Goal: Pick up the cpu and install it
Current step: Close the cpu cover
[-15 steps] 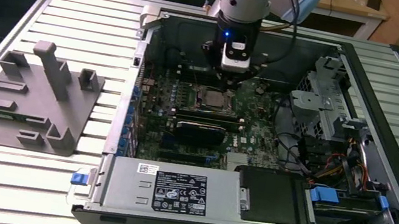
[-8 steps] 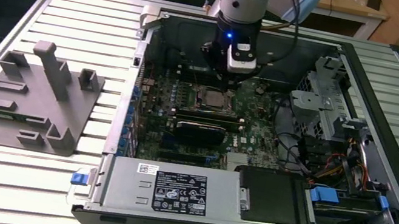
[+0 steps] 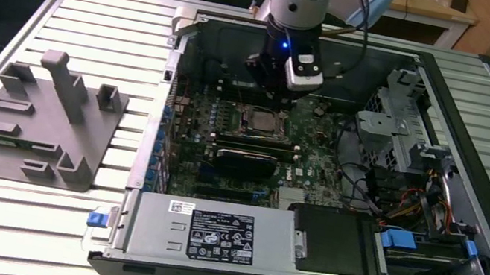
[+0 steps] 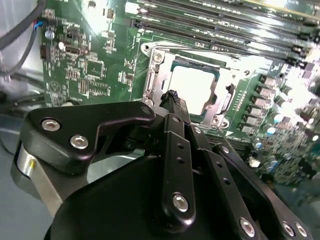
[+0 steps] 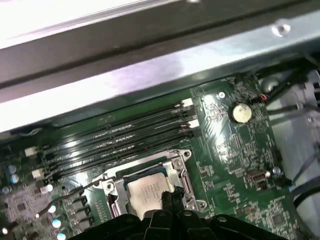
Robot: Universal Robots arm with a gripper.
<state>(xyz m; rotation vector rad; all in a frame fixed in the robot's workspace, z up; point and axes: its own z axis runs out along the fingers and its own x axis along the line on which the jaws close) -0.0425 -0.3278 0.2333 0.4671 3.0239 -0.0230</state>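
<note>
The cpu [image 4: 192, 87] [image 5: 144, 190], a pale silvery square, lies flat inside the open metal socket frame [image 4: 151, 75] [image 5: 111, 192] on the green motherboard [image 3: 312, 157]. In the exterior view the cpu [image 3: 262, 119] sits near the middle of the open computer case. My gripper [image 3: 276, 91] hangs just above the socket, toward the case's far wall. Its black fingertips [image 4: 172, 96] [image 5: 170, 196] are pressed together over the edge of the cpu, with nothing between them.
A grey plastic fixture [image 3: 36, 123] with upright posts stands at the exterior view's left, outside the case. Inside are a power supply [image 3: 208, 233], a metal drive cage [image 3: 397, 134] with cables, memory slots [image 5: 120, 137] and the case wall [image 5: 150, 55] close behind the socket.
</note>
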